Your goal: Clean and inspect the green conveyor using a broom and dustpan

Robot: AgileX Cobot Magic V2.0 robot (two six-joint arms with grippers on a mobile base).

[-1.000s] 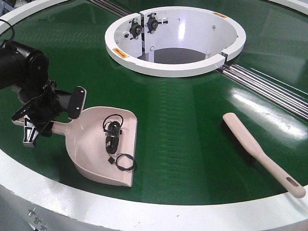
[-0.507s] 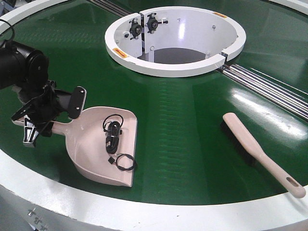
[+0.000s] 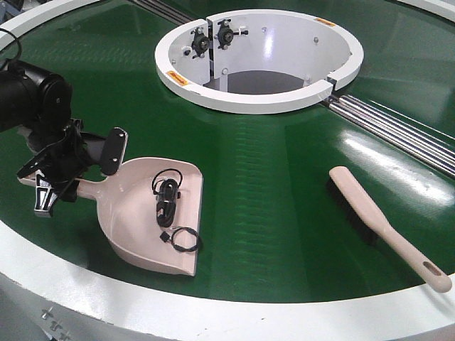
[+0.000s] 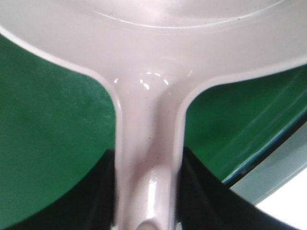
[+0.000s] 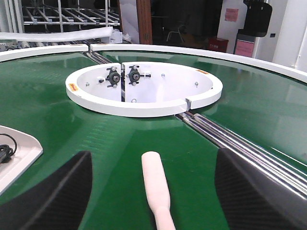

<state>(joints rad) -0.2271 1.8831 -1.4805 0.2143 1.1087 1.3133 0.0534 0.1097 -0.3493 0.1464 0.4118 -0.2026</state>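
While the left claw (image 3: 75, 177) is clenched on the handle of the pink dustpan (image 3: 153, 213), the pan itself is held a little above the green tabletop (image 3: 284, 199), at about 8 o'clock in the front view, with its handle pointing toward 9 o'clock. From the left wrist, the dark fingers (image 4: 91, 191) press against both sides of the handle (image 4: 148, 158), which widens into the pan toward 12 o'clock. A coiled black cable (image 3: 167, 199) rests inside the pan, one loop near the mouth at 5 o'clock. The brush (image 3: 377, 220) lies well apart from the pan, at about 4 o'clock in the front view, bristles down, its handle end running toward 4 o'clock close to the white outer rim (image 3: 213, 312). The right claw (image 5: 152, 155) is released, its two dark fingers (image 5: 62, 191) spread wide at 7 and 5 o'clock of the right wrist view. The brush (image 5: 156, 184) lies between them there, not touching either. A white ring (image 3: 259, 99) sits at 12 o'clock on the tabletop, and metal rails (image 3: 398, 131) run from it toward 3 o'clock.
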